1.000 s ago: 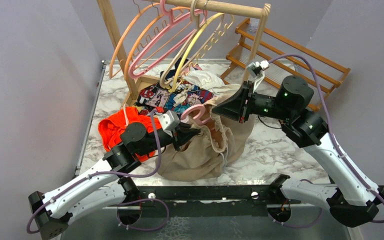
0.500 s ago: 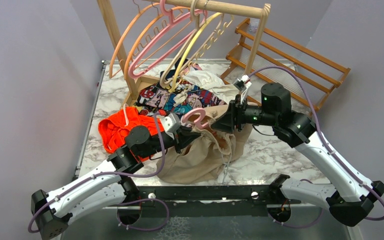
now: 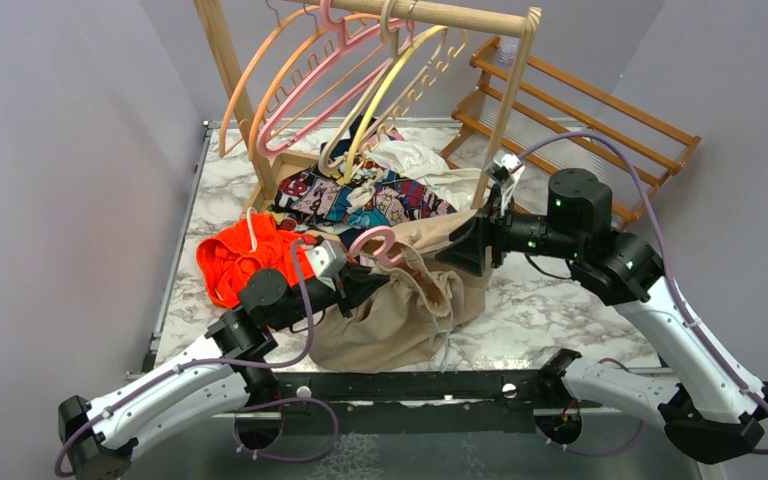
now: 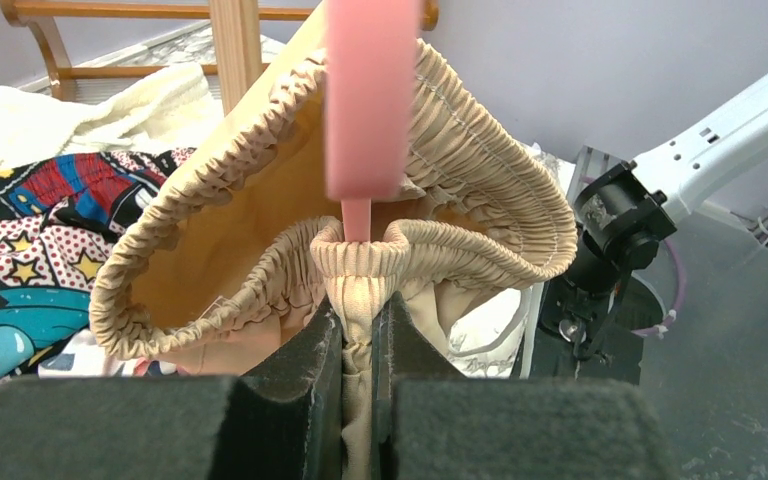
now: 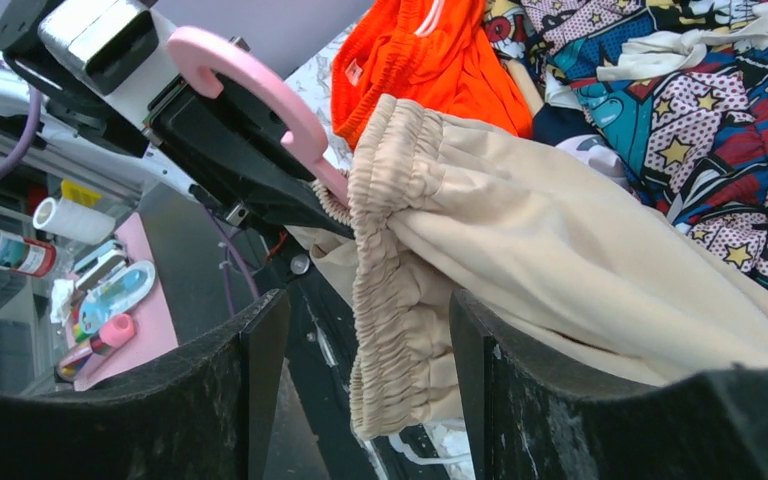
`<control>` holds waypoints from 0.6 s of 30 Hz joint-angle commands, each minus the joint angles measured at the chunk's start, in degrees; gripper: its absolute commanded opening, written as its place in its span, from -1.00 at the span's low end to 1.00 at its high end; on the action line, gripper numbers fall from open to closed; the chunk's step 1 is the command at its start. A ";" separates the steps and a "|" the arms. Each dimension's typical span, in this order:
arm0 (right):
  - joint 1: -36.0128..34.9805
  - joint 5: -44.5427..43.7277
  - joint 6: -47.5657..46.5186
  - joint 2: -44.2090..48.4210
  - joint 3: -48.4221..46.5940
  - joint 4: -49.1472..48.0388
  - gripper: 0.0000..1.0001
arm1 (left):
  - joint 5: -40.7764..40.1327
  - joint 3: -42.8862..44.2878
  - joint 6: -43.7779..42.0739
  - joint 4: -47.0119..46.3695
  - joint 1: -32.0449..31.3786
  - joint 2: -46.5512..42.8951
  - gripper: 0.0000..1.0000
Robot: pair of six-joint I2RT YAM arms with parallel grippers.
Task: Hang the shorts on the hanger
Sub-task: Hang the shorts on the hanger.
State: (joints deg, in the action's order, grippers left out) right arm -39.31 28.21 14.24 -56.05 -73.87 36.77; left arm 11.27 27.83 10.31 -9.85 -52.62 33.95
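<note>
The left hand (image 4: pixel 358 330) is closed on a fold of the shorts' (image 3: pixel 400 315) gathered waistband. The hanger (image 3: pixel 375 243) rises from that fold, hook uppermost, at frame centre. The right hand (image 5: pixel 365 340) is open, with its fingers on either side of the far waistband edge. The shorts' lower hem lies near the bottom edge of the tabletop (image 3: pixel 560 300). Bare marble shows to the right. An orange garment (image 3: pixel 235 255) crowds the left.

Bright, even light; soft shadows; pink hanger (image 4: pixel 370 100) blurred up close.
</note>
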 commanded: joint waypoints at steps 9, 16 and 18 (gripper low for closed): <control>-0.15 -13.75 -3.15 2.28 0.38 4.65 0.18 | -6.11 6.67 2.08 9.26 -0.05 -1.19 -1.00; -0.15 -2.71 2.39 0.42 5.55 -2.60 0.18 | -13.32 5.83 3.98 10.72 -0.07 -3.23 -1.00; -0.40 -1.10 3.96 -0.45 6.25 -5.53 0.18 | -14.08 6.11 4.48 10.36 -0.03 -2.27 -1.00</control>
State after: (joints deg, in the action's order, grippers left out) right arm -39.31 21.65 14.31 -54.98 -69.78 37.65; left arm 2.13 32.56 13.02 2.24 -52.62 31.40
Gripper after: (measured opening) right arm 0.592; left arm 0.094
